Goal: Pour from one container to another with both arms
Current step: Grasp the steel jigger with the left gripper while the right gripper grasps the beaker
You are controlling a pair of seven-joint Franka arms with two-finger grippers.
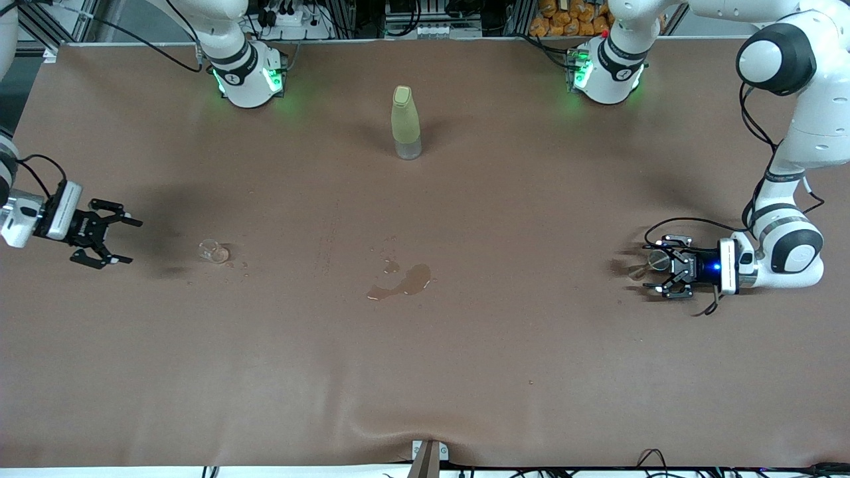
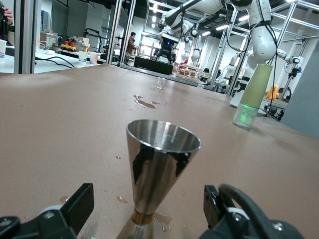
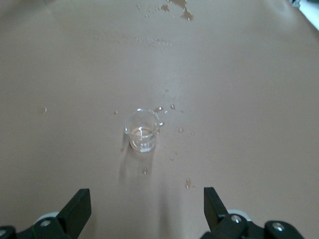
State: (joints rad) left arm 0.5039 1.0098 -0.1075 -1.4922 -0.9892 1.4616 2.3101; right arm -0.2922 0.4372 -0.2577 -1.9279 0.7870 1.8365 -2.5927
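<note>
brown table cover [image 1: 425,372], wet patch [image 1: 402,282] at centre. left gripper [image 1: 667,274] is spread wide around the upright steel jigger [image 2: 158,169], untouched. right gripper [image 1: 106,240] is open and empty, small glass [image 1: 212,250] dead ahead, apart.

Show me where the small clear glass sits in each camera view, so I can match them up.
Front view: the small clear glass stands on the table toward the right arm's end, just ahead of the open right gripper.
Left wrist view: tiny, upright, in the distance.
Right wrist view: near the middle, ahead of the fingers.
Shared landmark: the brown spill.
</note>
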